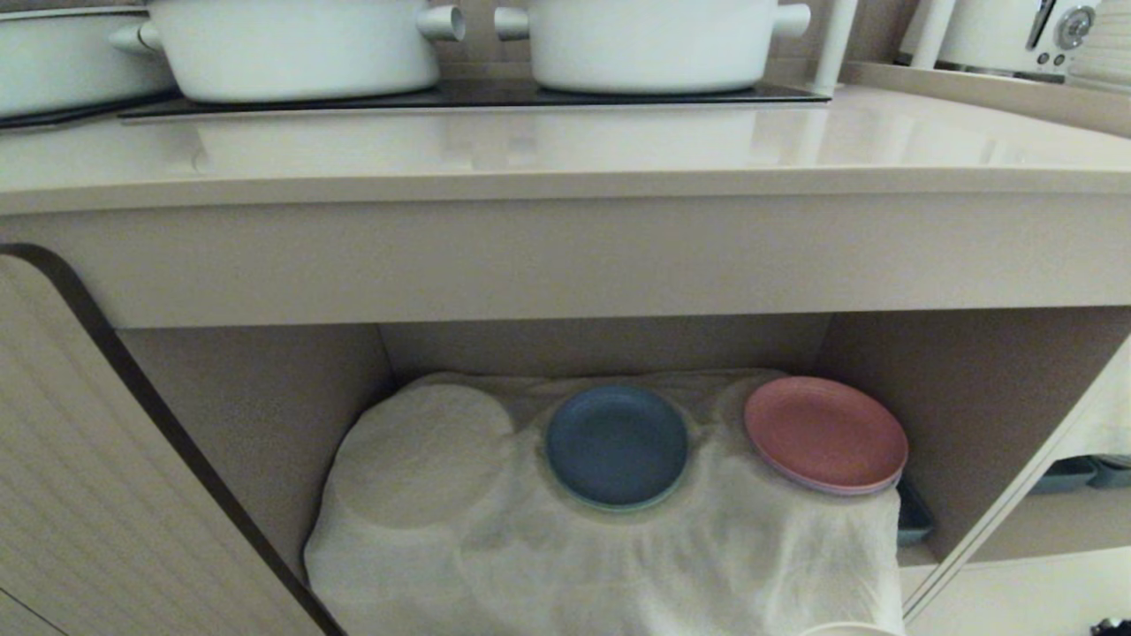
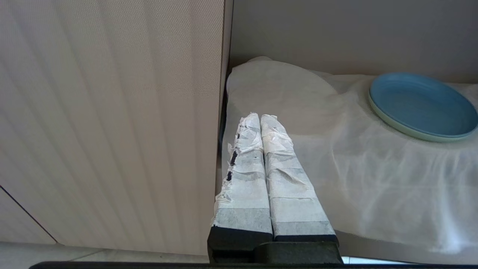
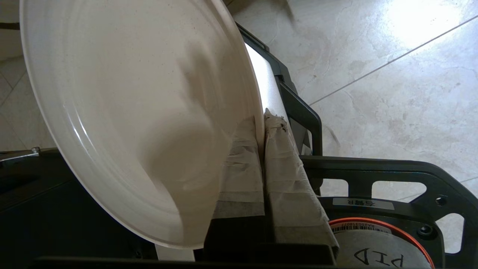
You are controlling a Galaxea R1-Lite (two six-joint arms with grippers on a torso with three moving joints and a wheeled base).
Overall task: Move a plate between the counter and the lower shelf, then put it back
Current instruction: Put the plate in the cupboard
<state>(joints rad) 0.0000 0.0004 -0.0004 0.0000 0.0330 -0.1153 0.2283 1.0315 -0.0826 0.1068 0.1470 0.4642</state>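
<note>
Looking down from the head view, neither arm appears. The long pale beige counter [image 1: 565,150] carries three white pots [image 1: 300,44] on a black glass hob panel [image 1: 468,95]; what is in them cannot be seen from this angle. Below it, the wide beige-walled lower shelf [image 1: 963,397] has an off-white wrinkly cloth [image 1: 618,548] for a floor. On the cloth a small round blue plate [image 1: 617,444] sits in the middle, with a pink round plate [image 1: 826,433] just beside it toward the right wall, resting on at least one more plate. A round bulge lies under the cloth to the left. A ribbed beige door panel [image 1: 97,468] stands open at the left.

The left wrist view shows what the head view misses: the left gripper [image 2: 261,119], its tape-wrapped fingers [image 2: 246,175] pressed together with nothing between them, hanging at the shelf's left front by the door panel. The blue plate sits well apart from it, atop a pale green one.

Only the right wrist view shows most of the large round glossy cream-beige plate [image 3: 123,112]. The right gripper [image 3: 261,123] pinches its rim between taped fingers [image 3: 287,179], holding it tilted steeply on edge above the robot's black base [image 3: 373,175] and a pale tiled floor [image 3: 373,56], away from both counter and shelf.
</note>
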